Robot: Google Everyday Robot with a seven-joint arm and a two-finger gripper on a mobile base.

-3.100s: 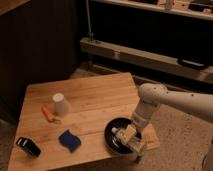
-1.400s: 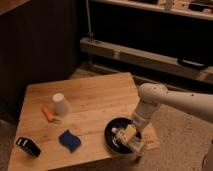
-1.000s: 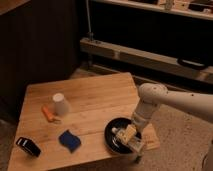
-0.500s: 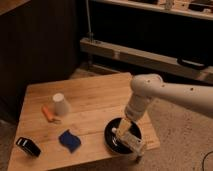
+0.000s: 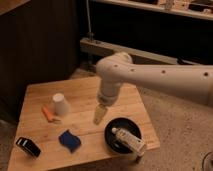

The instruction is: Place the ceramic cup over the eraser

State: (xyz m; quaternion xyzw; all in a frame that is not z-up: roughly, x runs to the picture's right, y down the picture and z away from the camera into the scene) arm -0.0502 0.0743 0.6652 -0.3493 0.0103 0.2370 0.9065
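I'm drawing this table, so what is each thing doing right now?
ceramic cup: standing on the table, untouched
eraser: lying at the front corner, uncovered
blue pad: lying flat
orange piece: lying beside the cup
black bowl: upright, pale tube inside
pincer: hovering over the table between cup and bowl

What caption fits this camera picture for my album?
Gripper over the table between cup and bowl, eraser at the front corner.

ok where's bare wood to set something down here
Bare: the back strip behind the ceramic cup; the front gap between blue pad and black bowl. Crowded: left side, with orange piece and eraser. End effector hangs mid-table.
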